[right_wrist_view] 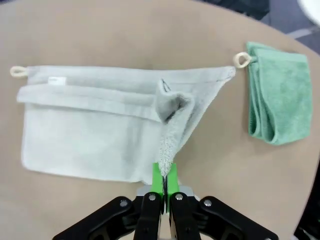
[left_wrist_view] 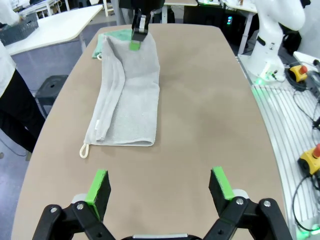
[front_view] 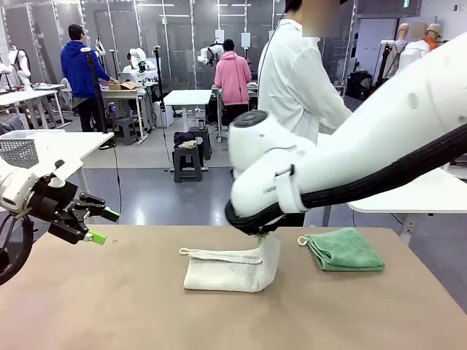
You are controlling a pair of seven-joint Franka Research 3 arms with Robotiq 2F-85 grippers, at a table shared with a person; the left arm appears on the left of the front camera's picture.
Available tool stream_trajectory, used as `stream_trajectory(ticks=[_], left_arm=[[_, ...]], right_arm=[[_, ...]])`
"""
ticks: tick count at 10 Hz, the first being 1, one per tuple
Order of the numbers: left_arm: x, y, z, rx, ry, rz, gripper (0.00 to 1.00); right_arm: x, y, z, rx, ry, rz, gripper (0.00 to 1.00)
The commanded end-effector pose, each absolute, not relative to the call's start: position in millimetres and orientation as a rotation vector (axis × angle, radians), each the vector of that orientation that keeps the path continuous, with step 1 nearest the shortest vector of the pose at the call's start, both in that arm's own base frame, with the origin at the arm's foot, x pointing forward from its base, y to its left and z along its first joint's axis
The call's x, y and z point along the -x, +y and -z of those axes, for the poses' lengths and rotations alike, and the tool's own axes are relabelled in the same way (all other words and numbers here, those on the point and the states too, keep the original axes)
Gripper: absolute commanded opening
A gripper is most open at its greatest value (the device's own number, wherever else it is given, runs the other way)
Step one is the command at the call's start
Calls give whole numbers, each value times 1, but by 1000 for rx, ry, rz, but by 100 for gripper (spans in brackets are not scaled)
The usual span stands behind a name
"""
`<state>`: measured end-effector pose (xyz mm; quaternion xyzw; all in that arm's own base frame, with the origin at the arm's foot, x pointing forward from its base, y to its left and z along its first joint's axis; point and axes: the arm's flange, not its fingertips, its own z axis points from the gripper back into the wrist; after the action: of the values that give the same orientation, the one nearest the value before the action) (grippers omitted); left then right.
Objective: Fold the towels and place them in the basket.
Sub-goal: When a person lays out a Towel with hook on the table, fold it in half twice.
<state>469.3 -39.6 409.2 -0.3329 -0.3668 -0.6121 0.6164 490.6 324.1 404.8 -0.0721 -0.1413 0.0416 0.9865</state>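
Observation:
The cream-white towel (front_view: 226, 271) lies folded lengthwise mid-table, its loop (front_view: 183, 251) at the left end. My right gripper (right_wrist_view: 164, 176) is shut on the towel's right-hand edge and holds that end raised off the table; it is also seen from the left wrist (left_wrist_view: 138, 39). The mint green towel (front_view: 346, 249) lies folded to the right, untouched. My left gripper (front_view: 93, 224) hovers open at the table's left edge with nothing between its fingers (left_wrist_view: 99, 186). A dark lattice basket (left_wrist_view: 19, 26) stands on a white side table beyond the right end.
A person in white (front_view: 299, 80) stands at the far side behind my right arm (front_view: 365, 157). A paler grey perforated bin (front_view: 19, 152) sits on a white table at the left. Bare tabletop (front_view: 109, 306) spreads in front of the towels.

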Motion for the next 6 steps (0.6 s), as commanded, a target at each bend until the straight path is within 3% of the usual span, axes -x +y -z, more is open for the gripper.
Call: stream_trajectory(ticks=[1, 6], left_arm=[[-468, -38, -412, 761, -845, 1418, 100], [-468, -38, -412, 761, -845, 1418, 100]], right_arm=[[-499, 371, -398, 177, -286, -95, 0], [-493, 467, -388, 82, -256, -3, 0]])
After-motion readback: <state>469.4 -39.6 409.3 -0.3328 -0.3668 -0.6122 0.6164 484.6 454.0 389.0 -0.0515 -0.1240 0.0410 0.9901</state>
